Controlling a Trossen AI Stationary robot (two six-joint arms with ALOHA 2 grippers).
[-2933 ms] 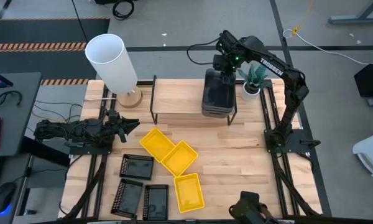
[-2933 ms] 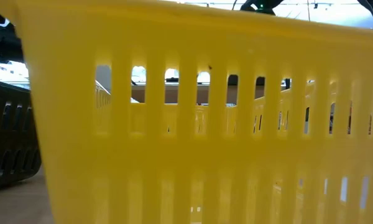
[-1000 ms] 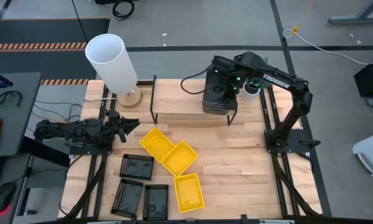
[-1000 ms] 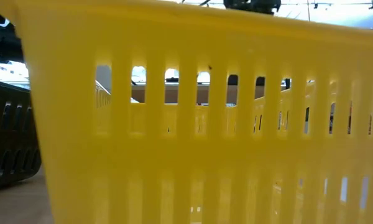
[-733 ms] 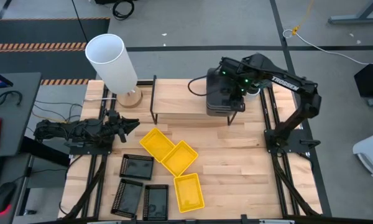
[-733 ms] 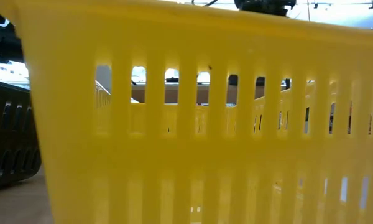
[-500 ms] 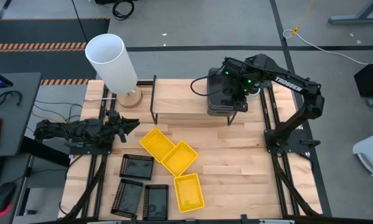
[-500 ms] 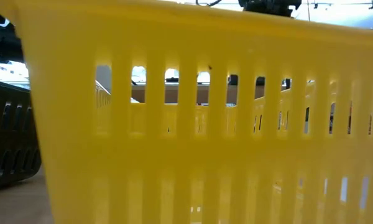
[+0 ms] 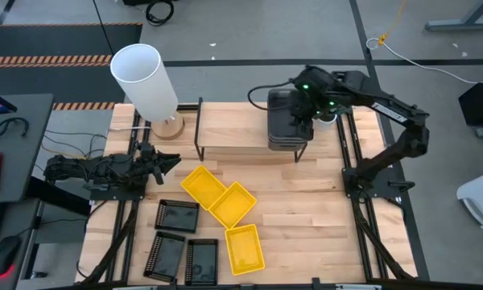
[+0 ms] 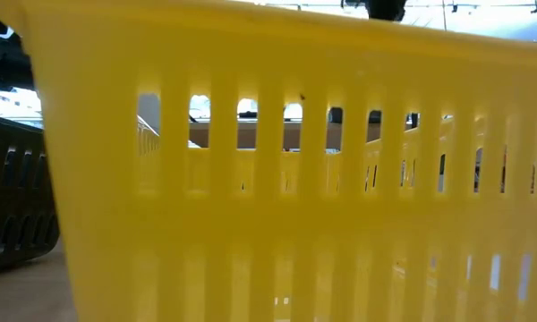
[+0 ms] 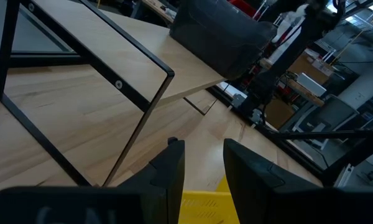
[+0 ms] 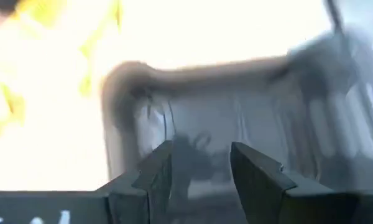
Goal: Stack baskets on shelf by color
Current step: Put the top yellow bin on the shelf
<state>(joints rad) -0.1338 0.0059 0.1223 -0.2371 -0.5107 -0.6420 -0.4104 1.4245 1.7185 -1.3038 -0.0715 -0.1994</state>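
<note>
Up on the shelf [image 9: 233, 129], the stack of smoky-grey baskets [image 9: 283, 121] sits at the right end, long axis running front to back across the plank, with the right gripper [image 9: 304, 111] over its right rim.

There, the right wrist view shows its two fingers [image 12: 158, 171] spread apart above a grey basket's interior [image 12: 236, 130], clasping nothing (the high view alone cannot settle this). The left gripper [image 9: 167, 161] waits raised at the table's left edge, fingers parted with a narrow gap and empty, facing the shelf. Three yellow baskets [image 9: 229, 204] lie on the tabletop in front of the shelf, two angled diagonally and touching, the third [image 9: 244, 248] nearer the front edge, lengthwise front to back. Three black slotted baskets [image 9: 177, 216] lie left of them. The low view shows mostly a yellow slotted wall [image 10: 286, 179] and a black basket's edge [image 10: 13, 197].
</note>
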